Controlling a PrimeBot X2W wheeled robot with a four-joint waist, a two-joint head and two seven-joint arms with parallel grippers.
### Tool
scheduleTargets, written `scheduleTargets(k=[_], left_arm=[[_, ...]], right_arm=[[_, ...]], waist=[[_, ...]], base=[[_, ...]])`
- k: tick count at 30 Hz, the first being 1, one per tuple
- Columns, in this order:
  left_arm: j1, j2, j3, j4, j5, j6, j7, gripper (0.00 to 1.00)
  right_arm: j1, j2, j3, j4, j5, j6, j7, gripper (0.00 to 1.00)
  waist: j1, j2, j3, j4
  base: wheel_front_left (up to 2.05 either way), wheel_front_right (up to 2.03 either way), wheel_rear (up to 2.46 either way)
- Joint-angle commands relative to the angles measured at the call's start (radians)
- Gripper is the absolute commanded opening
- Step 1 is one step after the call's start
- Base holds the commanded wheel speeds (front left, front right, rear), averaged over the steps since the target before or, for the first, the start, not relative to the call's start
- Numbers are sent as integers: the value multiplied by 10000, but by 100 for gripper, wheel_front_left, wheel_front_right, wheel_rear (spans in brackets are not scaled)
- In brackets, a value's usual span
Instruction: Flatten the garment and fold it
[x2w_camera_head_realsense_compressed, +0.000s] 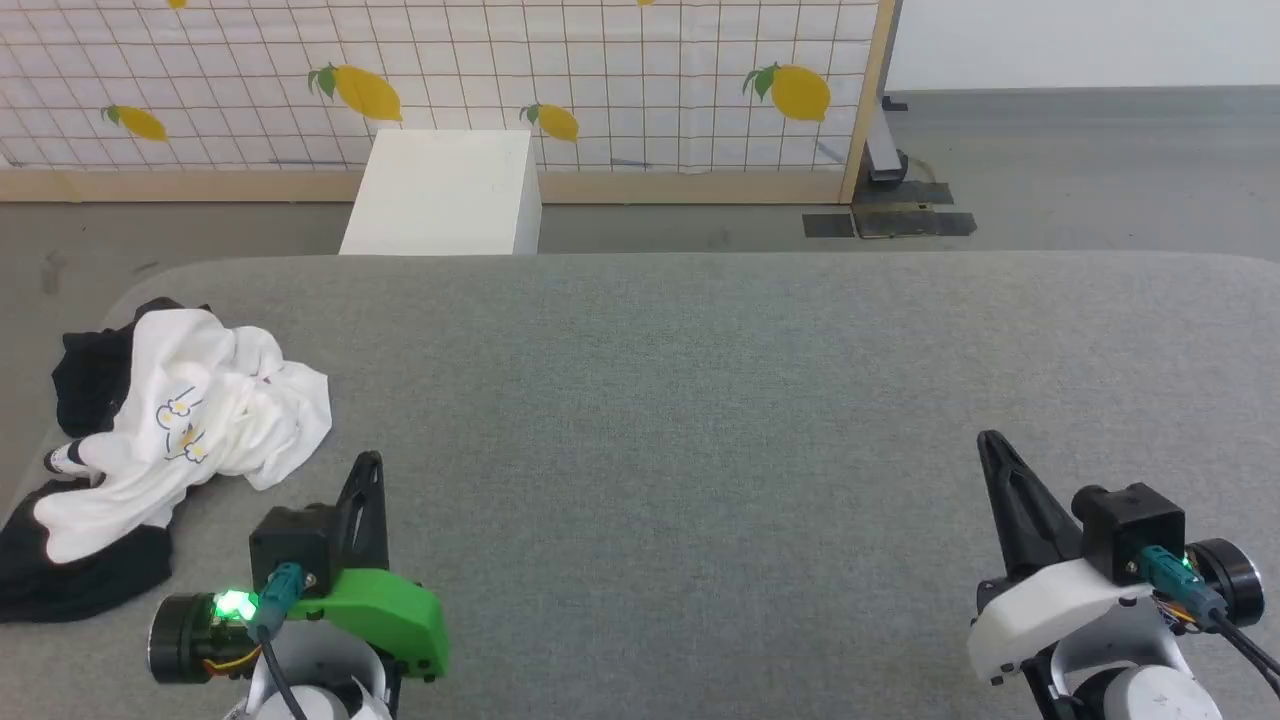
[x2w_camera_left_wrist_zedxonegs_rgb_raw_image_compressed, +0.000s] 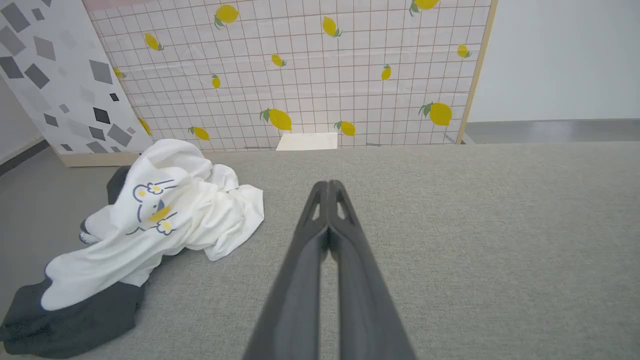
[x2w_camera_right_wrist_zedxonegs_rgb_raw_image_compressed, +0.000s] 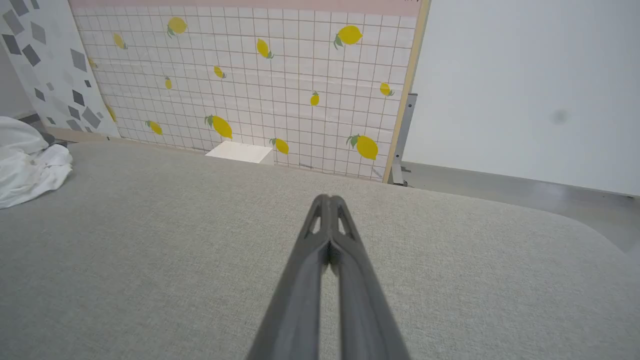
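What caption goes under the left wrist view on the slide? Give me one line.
Left end effector, shut, over the grey fabric surface, the crumpled white-and-black garment lying to its left.

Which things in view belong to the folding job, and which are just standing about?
Job: crumpled white shirt with black sleeves; left gripper, shut; right gripper, shut.
Standing about: white rectangular box; lemon-printed grid screen.

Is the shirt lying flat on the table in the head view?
No, the shirt lies bunched in a crumpled heap near the left end of the table.
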Motion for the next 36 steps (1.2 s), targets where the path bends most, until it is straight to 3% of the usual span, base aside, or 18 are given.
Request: scheduleTargets(k=[1, 21, 22, 23, 24, 25, 36], left_arm=[[112, -34, 30, -26, 105, -11, 14, 0], [112, -34, 30, -26, 105, -11, 14, 0], [0, 0, 0, 0, -1, 1, -1, 100], [-1, 2, -10, 2, -5, 1, -1, 100], [-2, 2, -20, 3, -8, 2, -3, 0], [-2, 2, -24, 3, -10, 2, -2, 100], [-56, 1, -111, 136, -186, 147, -212, 100]], right_arm=[[59, 3, 12, -47, -60, -15, -1, 0], [59, 3, 12, -47, -60, -15, -1, 0], [0, 0, -2, 2, 3, 0, -1, 100], [0, 0, -4, 6, 7, 0, -1, 100], [0, 0, -6, 8, 9, 0, -2, 0], [0, 0, -6, 10, 8, 0, -2, 100], [7, 0, -68, 57, 147, -1, -175, 100]], waist=[[0, 0, 0, 0], [0, 0, 0, 0], [0, 0, 0, 0], [0, 0, 0, 0], [0, 0, 0, 0], [0, 0, 0, 0], [0, 0, 6, 162]], base=[[0, 0, 0], [0, 0, 0], [0, 0, 0], [0, 0, 0], [0, 0, 0], [0, 0, 0], [0, 0, 0]])
